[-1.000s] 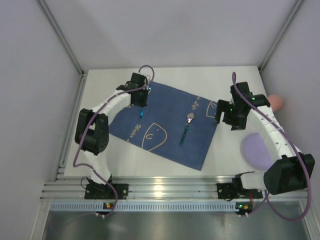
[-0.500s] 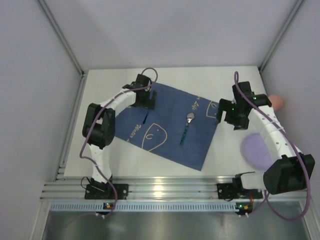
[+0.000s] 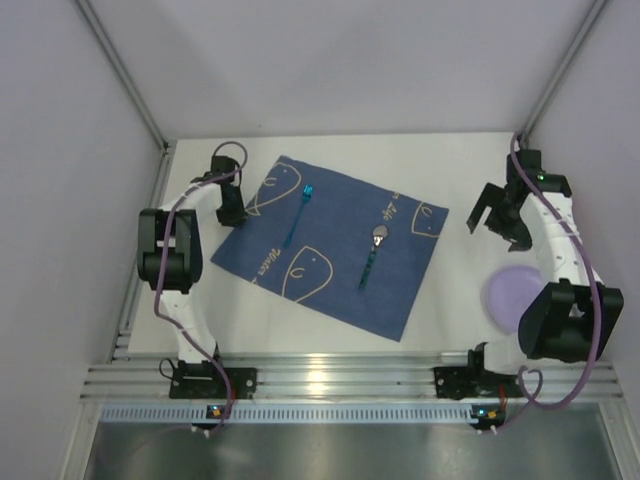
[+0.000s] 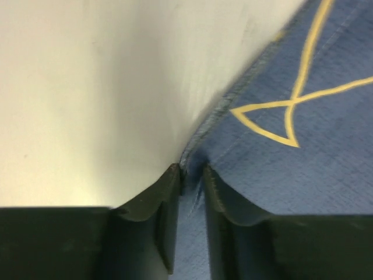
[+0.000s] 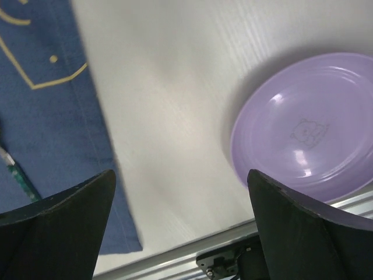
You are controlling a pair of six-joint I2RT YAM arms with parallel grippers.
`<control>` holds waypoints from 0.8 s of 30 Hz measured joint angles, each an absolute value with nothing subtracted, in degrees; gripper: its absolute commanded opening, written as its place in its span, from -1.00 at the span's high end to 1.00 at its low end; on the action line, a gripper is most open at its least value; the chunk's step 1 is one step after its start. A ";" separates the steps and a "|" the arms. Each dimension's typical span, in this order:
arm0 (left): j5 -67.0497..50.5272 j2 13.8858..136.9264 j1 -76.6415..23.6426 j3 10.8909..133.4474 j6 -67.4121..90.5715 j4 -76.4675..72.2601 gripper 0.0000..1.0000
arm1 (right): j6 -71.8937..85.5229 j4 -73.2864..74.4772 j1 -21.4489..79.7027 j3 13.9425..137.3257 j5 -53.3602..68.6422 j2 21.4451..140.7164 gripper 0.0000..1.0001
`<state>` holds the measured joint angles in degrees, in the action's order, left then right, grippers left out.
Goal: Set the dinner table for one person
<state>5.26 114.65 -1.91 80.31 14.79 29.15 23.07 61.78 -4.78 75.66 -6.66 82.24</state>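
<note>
Overhead, we saw the dinner table as the broad white top filling the enclosure, with its ridged aluminium rail along the near edge by the arm bases. On it lay a blue mat with cream whale outlines, turned at an angle. Two pieces of cutlery rested on the cloth, well apart. A slender blue utensil lay toward the left, and a spoon with a silver bowl and teal handle lay nearer the middle. A purple plate sat on the bare table right of the mat, partly hidden by the right arm.

Our left gripper was down at the mat's left edge. Through its wrist camera we found the fingers drawn almost together, the mat's hem pinched in the thin gap between them. White tabletop showed to the left of that hem.

Our right gripper hung over bare table just right of the mat's right corner, beyond the plate. Its fingers stood wide apart. Its wrist camera looked down on the plate and the mat's right edge.
</note>
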 measured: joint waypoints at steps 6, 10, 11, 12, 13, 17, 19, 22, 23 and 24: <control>4.99 113.86 -3.16 78.76 14.94 27.73 1.00 | 23.66 61.36 -13.08 74.87 -12.40 86.24 -0.96; 7.01 111.13 -3.16 75.22 16.62 28.86 1.00 | 25.17 59.66 -19.27 68.36 -14.26 86.26 -0.95; 7.84 110.28 -3.16 74.13 17.15 29.58 1.00 | 25.54 59.11 -20.29 66.52 -14.31 86.26 -0.94; 8.75 109.30 -3.16 72.90 17.91 30.44 1.00 | 25.85 58.81 -21.17 64.64 -14.31 86.30 -0.93; 9.50 108.25 -3.09 71.77 18.50 31.53 1.00 | 26.26 58.50 -21.96 62.67 -14.28 86.39 -0.92; 11.27 104.64 -2.63 67.77 21.15 37.08 1.00 | 27.18 55.27 -22.57 58.08 -12.51 87.77 -0.84; 11.40 102.94 -2.44 65.89 22.02 39.64 0.93 | 27.27 52.90 -22.52 57.28 -11.22 89.45 -0.80; 11.97 101.12 -2.35 63.92 22.41 43.57 -0.75 | 27.22 49.43 -22.22 57.10 -9.76 92.33 -0.52; 12.19 100.51 -2.28 63.77 22.50 44.71 -0.96 | 27.03 48.42 -22.11 57.10 -9.52 93.32 -0.33; 12.23 100.03 -2.22 63.70 22.92 45.41 -0.96 | 26.92 47.48 -21.89 57.12 -9.32 94.41 -0.05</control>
